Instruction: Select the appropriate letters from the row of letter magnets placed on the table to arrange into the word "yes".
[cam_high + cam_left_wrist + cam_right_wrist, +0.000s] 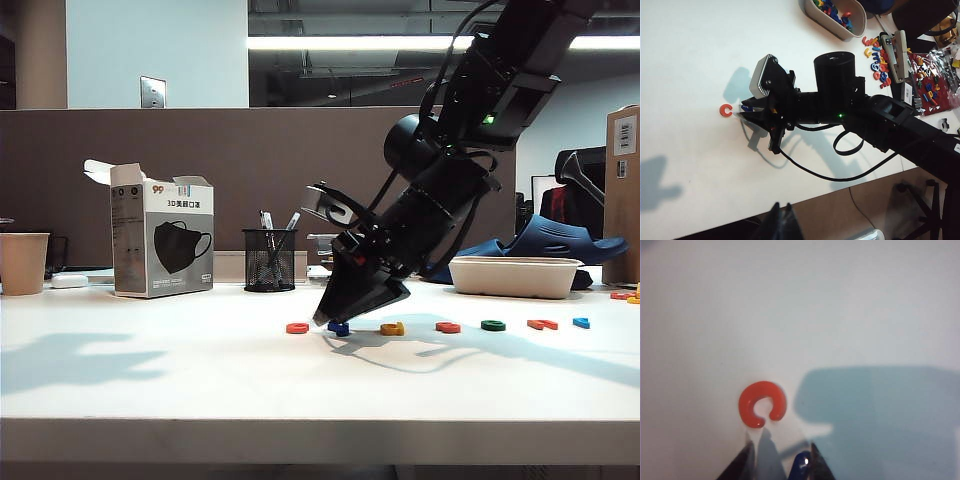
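The right gripper (335,322) is down on the table (200,380), jaws partly open either side of the dark blue "y" (339,328), not yet pinching it. At the y's nine o'clock lies an orange-red letter (297,327); closing squarely should avoid nudging it. The right wrist view shows the y against one fingertip (816,465). The left gripper (781,220) hangs high; it is shut and empty.

The right gripper (340,322) sits low over the blue letter (339,328), with an orange letter (297,327) just left and a yellow letter (392,328) just right; bare table (200,380) lies nearer.
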Controlling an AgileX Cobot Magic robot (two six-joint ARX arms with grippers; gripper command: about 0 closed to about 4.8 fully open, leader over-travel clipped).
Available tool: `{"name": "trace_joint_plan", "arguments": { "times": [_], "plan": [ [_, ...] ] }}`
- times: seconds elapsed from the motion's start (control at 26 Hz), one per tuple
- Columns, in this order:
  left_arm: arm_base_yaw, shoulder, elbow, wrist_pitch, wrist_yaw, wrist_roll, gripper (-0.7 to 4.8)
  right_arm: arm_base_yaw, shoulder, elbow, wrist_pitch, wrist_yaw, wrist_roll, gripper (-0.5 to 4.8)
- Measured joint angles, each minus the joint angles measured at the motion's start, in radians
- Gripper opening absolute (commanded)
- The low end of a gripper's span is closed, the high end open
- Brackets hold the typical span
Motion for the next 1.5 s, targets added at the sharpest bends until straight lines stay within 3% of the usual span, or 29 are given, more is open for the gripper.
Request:
{"name": "trace_joint_plan", "arguments": {
  "times": [0.04,0.38,0.85,1.5],
  "plan": [
    [0.000,0.000,0.000,0.000,0.000,0.000,-0.05,0.000,0.000,0.000,0.000,0.003,0.000,0.83],
    [0.000,0.000,0.000,0.000,0.000,0.000,-0.05,0.002,-0.005,0.006,-0.010,0.069,0.000,0.84],
    [0.000,0.000,0.000,0.000,0.000,0.000,-0.05,0.002,-0.005,0.008,-0.017,0.080,0.000,0.84],
    [0.000,0.000,0.000,0.000,0.000,0.000,-0.05,0.063,-0.016,0.014,-0.035,0.260,0.000,0.80]
  ]
}}
